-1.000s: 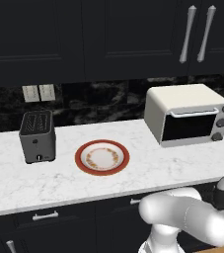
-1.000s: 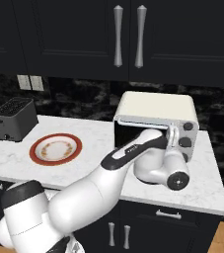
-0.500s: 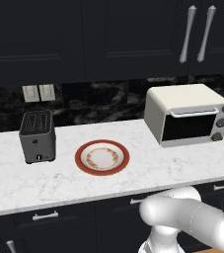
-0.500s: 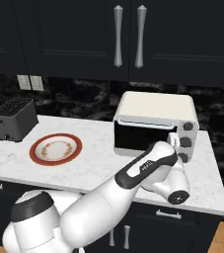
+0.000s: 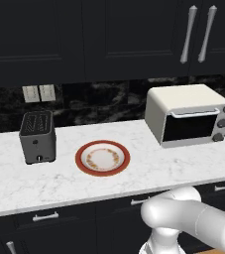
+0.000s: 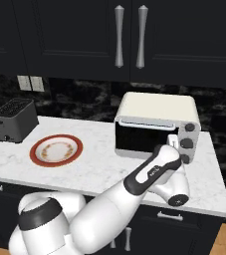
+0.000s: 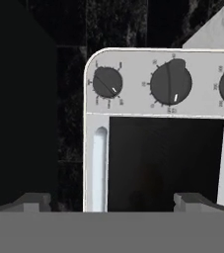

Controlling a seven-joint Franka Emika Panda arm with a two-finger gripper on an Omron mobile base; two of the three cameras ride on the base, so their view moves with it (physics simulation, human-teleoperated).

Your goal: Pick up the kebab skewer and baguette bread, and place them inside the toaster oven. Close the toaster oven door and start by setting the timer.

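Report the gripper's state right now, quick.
Gripper: open, holding nothing, facing the toaster oven knobs.

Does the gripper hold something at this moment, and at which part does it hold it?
Nothing is held. The gripper is open, its fingers wide apart with nothing between them, facing the knobs of the toaster oven.

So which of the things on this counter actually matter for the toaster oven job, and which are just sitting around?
Part of the job:
- toaster oven
- toaster oven door, shut
- its knobs, for the timer
- gripper, open, facing the knobs

Just lying about:
- red-rimmed plate
- slot toaster
- wall outlets
- upper cabinets
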